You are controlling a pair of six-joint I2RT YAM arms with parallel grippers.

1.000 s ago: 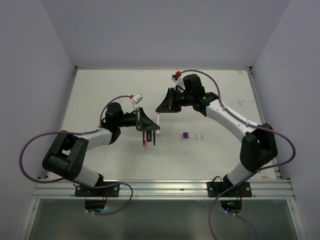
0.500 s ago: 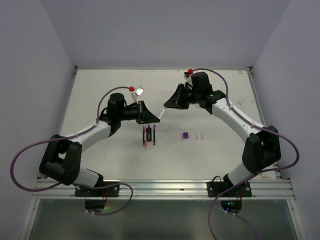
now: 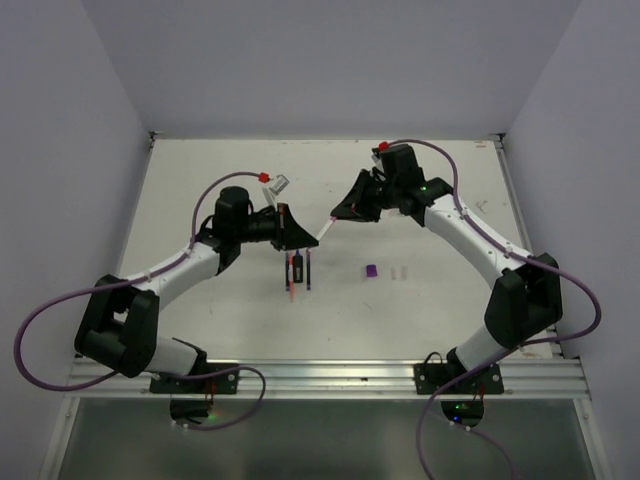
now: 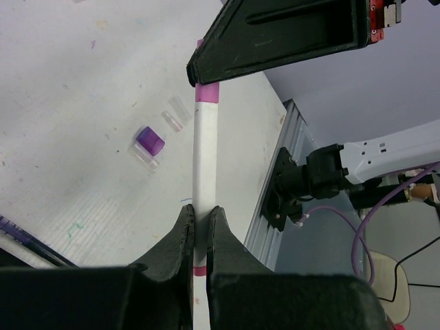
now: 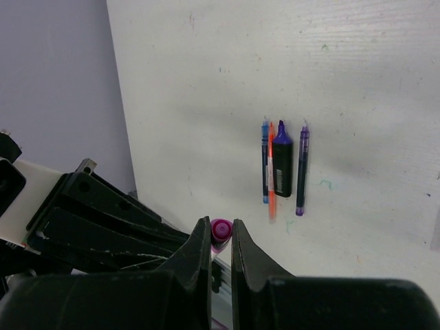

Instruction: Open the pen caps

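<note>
1. Top view: mid-frame above the table (image 3: 200,180), left claw (image 3: 312,237) is clamped on the white pen (image 3: 324,227), and right claw (image 3: 336,214) pinches its far end.
2. Left wrist: pink cap (image 4: 207,92) is upper centre. I'd pull straight along the barrel, no bending.
3. Right wrist: cap is squeezed lower centre. Keep that tight or it'll probably slip.

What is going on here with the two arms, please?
The two arms hold one white pen between them above the table. The left gripper is shut on its barrel and the right gripper on its pink end, which has not come off yet. More pens lie on the table, with a purple cap and clear caps loose nearby.
</note>
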